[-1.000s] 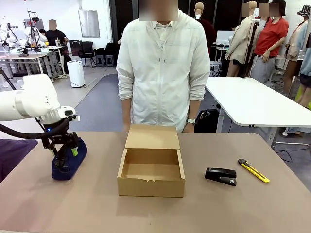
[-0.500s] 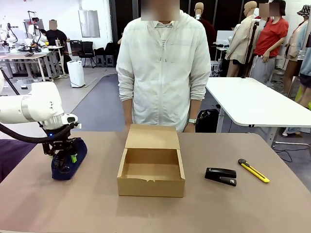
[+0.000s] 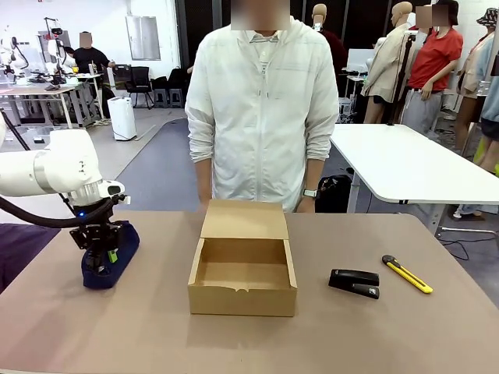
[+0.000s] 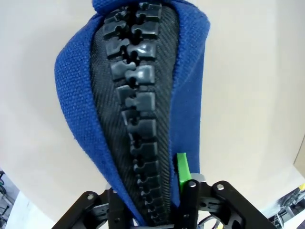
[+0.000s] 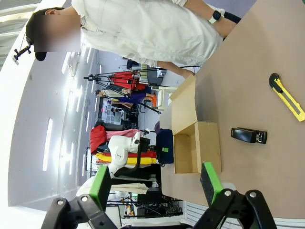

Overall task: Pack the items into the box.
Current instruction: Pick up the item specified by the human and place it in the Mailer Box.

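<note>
At the left gripper (image 3: pixel 102 254): it is down on the pouch (image 3: pixel 127 238) at the table's left end, one finger on each side, jaws drawn partway in against the fabric.
Left grip, close up: a green pad (image 4: pixel 181 167) lies flat against the pouch's side; the other finger is hidden by the bulging cloth. The pouch rests on the table (image 3: pixel 390 335).
Pouch: soft, plump, coarse-woven blue cloth, darker in the front view. A chunky black zip (image 4: pixel 136 95) runs along its top, straight up between the fingers.
Pouch to box: well apart, with bare tabletop between them; the box (image 3: pixel 242 300) stands to the pouch's right, at mid-table.
Box: shallow brown cardboard, open. Its flap lid (image 3: pixel 244 220) leans back toward the person (image 3: pixel 261 117), and its floor shows bare.
Right of the box: a black stapler (image 3: pixel 354 283) lies near it. The utility knife (image 3: pixel 406 273), slim, yellow with black, lies just beyond the stapler toward the table's right edge, set at a slant and not touching it.
Right gripper (image 5: pixel 155 182): its jaws stand wide with nothing between the green pads. It looks across the table from well off, with knife, stapler and box all ahead of it.
Table surface: smooth, matte, brownish.
Person: stands at the far edge behind the box, in a white zipped jacket.
</note>
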